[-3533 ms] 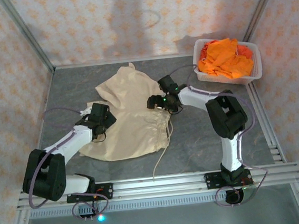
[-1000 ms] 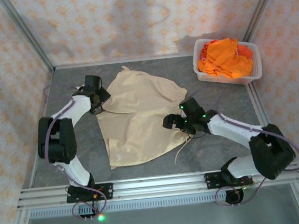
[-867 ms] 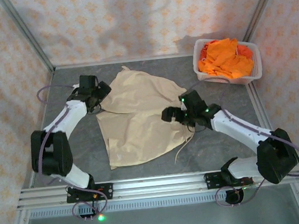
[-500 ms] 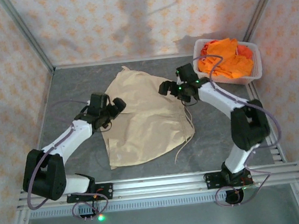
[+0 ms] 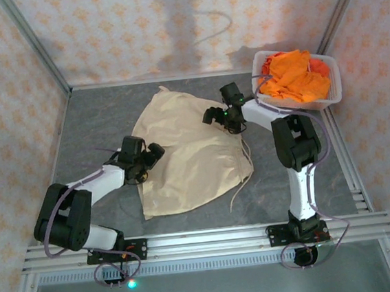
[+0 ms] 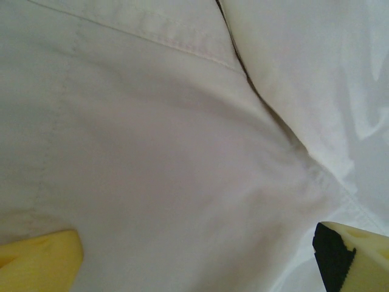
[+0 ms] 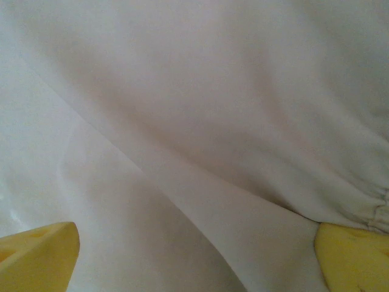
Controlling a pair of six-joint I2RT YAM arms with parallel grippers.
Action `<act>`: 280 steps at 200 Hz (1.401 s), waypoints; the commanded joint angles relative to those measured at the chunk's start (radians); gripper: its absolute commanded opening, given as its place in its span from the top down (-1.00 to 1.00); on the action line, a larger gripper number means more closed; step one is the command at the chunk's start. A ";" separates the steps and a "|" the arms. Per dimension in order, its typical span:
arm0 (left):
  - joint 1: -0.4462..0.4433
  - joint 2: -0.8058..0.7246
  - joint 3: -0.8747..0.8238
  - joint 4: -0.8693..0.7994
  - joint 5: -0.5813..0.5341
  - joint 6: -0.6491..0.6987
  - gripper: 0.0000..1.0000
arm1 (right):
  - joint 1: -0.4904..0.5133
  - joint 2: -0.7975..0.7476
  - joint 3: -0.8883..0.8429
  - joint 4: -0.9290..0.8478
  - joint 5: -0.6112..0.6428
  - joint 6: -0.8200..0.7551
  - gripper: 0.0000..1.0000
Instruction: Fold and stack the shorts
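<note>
Beige shorts (image 5: 189, 153) are lying folded over beneath my jaws, both pairs now standing apart, my left gripper (image 5: 151, 154) moving slightly across, my right gripper (image 5: 214, 116) shifting to the far corner. Orange shorts (image 5: 292, 74) are waiting beyond it for later folds.

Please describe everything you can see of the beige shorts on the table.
The beige shorts are soft, pale cloth, lying spread flat on the grey table, with stitched seams and overlapping layers. A white drawstring trails from the near right edge. The left gripper and right gripper, both open, sit over it; contact is unclear.
</note>
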 commanded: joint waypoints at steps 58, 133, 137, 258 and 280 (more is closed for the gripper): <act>0.125 0.174 0.051 0.095 0.004 0.042 -1.00 | -0.058 0.134 0.106 0.003 0.029 0.085 -0.99; 0.124 -0.257 0.095 -0.301 -0.087 0.083 -1.00 | -0.044 -0.153 -0.011 0.107 -0.035 0.029 -0.99; 0.122 -0.286 0.089 -0.325 -0.092 0.079 -1.00 | -0.042 -0.180 -0.027 0.110 -0.033 0.014 -0.99; -0.240 -0.689 -0.114 -0.747 -0.290 -0.404 -0.85 | 0.044 -0.931 -0.546 0.075 0.026 -0.699 -0.99; -0.287 -0.678 -0.145 -0.712 -0.295 -0.476 -0.71 | 0.066 -1.004 -0.599 0.032 0.066 -0.823 -0.99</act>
